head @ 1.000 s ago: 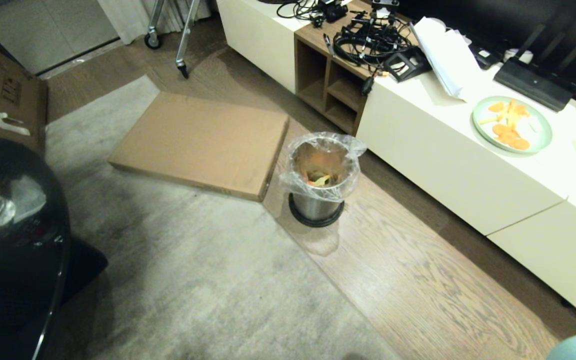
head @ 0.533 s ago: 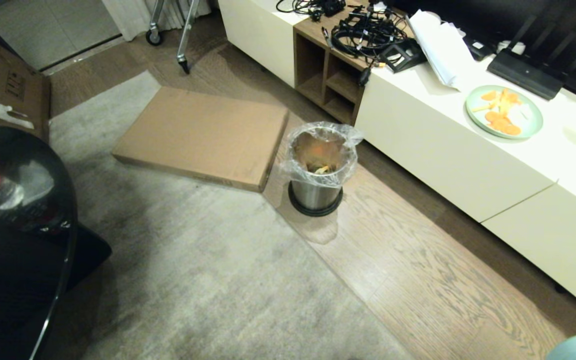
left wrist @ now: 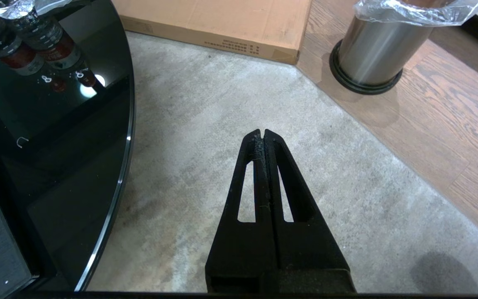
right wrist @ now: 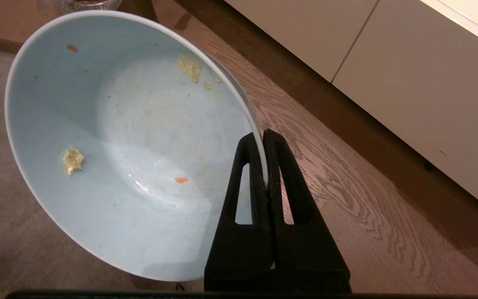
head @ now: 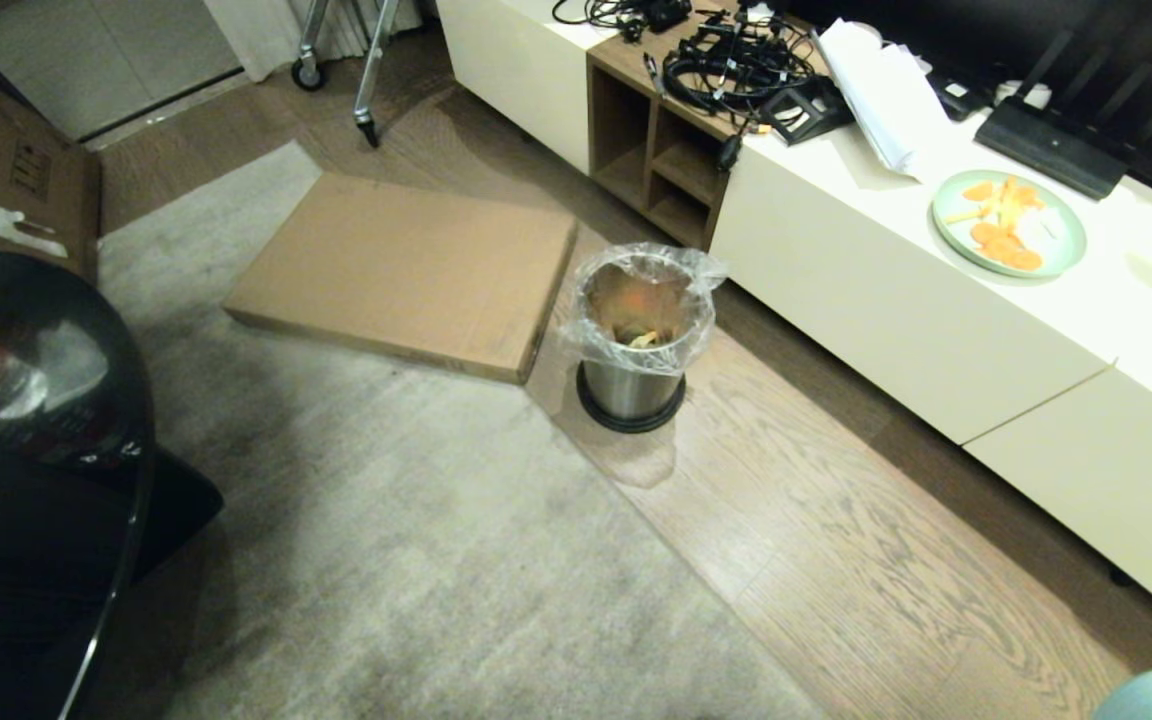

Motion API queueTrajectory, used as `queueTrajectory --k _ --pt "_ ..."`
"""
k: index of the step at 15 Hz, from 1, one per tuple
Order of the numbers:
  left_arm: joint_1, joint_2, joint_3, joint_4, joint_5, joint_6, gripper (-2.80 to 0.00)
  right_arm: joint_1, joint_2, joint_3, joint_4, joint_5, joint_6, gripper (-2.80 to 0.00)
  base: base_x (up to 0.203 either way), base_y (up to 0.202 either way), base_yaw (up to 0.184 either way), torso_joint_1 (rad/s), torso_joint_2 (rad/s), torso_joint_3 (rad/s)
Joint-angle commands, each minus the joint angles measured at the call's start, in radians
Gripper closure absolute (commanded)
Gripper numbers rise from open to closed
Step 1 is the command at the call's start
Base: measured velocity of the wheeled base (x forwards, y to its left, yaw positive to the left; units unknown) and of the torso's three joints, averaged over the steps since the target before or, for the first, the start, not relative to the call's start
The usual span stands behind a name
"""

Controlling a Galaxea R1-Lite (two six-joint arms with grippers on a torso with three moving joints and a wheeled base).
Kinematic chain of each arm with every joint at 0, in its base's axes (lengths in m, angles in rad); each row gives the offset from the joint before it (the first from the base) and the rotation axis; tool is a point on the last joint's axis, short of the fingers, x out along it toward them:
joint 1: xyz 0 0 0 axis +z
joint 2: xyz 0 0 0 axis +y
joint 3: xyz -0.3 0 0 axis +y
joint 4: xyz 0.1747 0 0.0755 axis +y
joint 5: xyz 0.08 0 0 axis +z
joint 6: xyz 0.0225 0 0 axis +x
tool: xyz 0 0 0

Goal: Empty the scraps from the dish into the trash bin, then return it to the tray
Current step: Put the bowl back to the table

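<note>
The right gripper (right wrist: 262,137) is clamped on the rim of the bowl (right wrist: 123,141), one finger inside and one outside. The bowl is tilted over the floor and nearly empty: only a few scraps (right wrist: 73,160) stick to its inner wall, pale yellow bits and tiny orange flecks. In the head view just a sliver of the bowl shows at the lower right corner.

The left gripper (left wrist: 262,135) hangs over the rug (left wrist: 230,124) with its fingers pressed together and nothing between them. Beside it is the curved edge of a black glass table (left wrist: 56,137), which mirrors some bottles.

Farther off, the bin (head: 636,340) stands upright on the wood floor (head: 886,560), just off the rug's edge, its clear liner folded over the rim. Yellow and orange scraps lie at its bottom. A flat cardboard box (head: 406,275) lies on the floor just beside the bin.

Beyond the bin runs a long white bench (head: 896,290) with a wooden cubby. On it sits a pale-green plate (head: 1008,222) with carrot slices and peel, and farther back a tangle of cables (head: 726,70) and some papers (head: 876,90).
</note>
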Motion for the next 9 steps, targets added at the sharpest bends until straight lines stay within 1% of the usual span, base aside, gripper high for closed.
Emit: queueTrajectory --k 1,9 --pt "0.000 0.000 0.000 0.000 0.000 0.000 0.00 0.000 0.001 0.000 -0.001 0.000 0.000 0.00 0.000 0.000 0.000 0.000 0.00 0.000" --pt "0.000 0.000 0.000 0.000 0.000 0.000 0.00 0.000 0.001 0.000 -0.001 0.000 0.001 0.00 0.000 0.000 0.000 0.000 0.00 0.000"
